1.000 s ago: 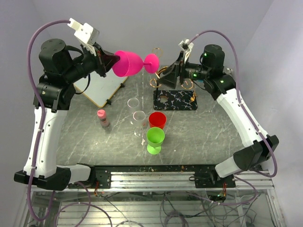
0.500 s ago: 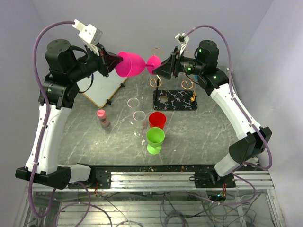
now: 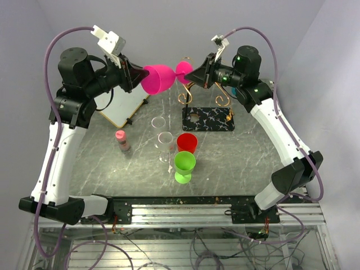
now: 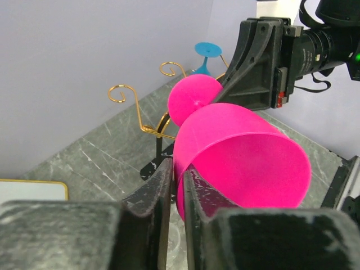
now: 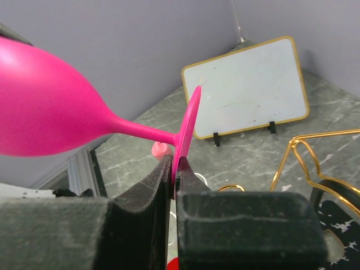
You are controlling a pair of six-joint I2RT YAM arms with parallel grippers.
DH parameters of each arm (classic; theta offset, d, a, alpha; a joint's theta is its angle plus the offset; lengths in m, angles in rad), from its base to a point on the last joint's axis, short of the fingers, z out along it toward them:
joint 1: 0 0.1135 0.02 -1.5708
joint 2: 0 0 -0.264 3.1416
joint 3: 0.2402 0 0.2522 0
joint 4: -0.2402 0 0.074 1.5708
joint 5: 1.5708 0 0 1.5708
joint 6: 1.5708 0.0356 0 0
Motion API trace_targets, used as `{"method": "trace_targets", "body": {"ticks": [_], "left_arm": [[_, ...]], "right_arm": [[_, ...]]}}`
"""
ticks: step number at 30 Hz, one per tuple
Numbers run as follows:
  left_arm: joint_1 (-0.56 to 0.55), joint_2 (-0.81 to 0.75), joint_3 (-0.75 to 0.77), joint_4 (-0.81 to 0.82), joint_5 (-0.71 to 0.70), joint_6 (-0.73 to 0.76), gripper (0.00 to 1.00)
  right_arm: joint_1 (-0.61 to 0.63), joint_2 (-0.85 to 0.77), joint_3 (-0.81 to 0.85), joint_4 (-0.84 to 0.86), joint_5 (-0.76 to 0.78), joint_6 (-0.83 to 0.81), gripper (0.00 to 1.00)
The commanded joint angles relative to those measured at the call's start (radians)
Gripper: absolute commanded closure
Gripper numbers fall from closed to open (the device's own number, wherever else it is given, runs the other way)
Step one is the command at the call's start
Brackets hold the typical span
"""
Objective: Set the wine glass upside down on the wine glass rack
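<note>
A pink wine glass [image 3: 159,79] hangs on its side in the air between both arms, above the back of the table. My left gripper [image 3: 142,76] pinches the bowl's rim [image 4: 181,169], one finger inside and one outside. My right gripper [image 3: 190,75] is shut on the edge of the glass's round foot [image 5: 188,124], and the stem runs left to the bowl [image 5: 50,107]. The wine glass rack, gold wire [image 3: 185,97] on a black veined base [image 3: 208,119], stands just below and behind the foot. Its scroll ends [image 4: 121,90] show in the left wrist view.
A white gold-edged board [image 3: 121,104] leans at the back left. Two clear glasses [image 3: 158,122], a red cup [image 3: 187,142], a green wine glass [image 3: 184,164] and a small pink bottle [image 3: 121,140] stand mid-table. A blue glass foot [image 4: 207,52] shows behind the rack.
My right gripper rose from the rack to the glass's foot and shut on it. The left arm moved the glass slightly right and down.
</note>
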Motion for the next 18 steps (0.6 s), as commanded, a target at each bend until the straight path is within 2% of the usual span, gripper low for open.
{"method": "trace_targets", "body": {"ticks": [1,7,12,18], "left_arm": [[-0.002,-0.018,-0.014,0.049,0.04,-0.009,0.72],[-0.003,-0.046,-0.039,0.031,0.007,0.001,0.45],[-0.001,-0.077,-0.053,-0.004,0.0,0.042,0.23],[-0.001,-0.107,-0.072,-0.062,-0.038,0.116,0.14]], "right_arm": [[-0.007,0.008,0.046,-0.032,0.062,-0.054,1.0],[-0.064,-0.024,0.036,-0.06,0.083,-0.101,1.0],[-0.175,-0.087,0.019,-0.093,0.053,-0.176,1.0],[-0.279,-0.165,0.041,-0.228,0.074,-0.417,1.0]]}}
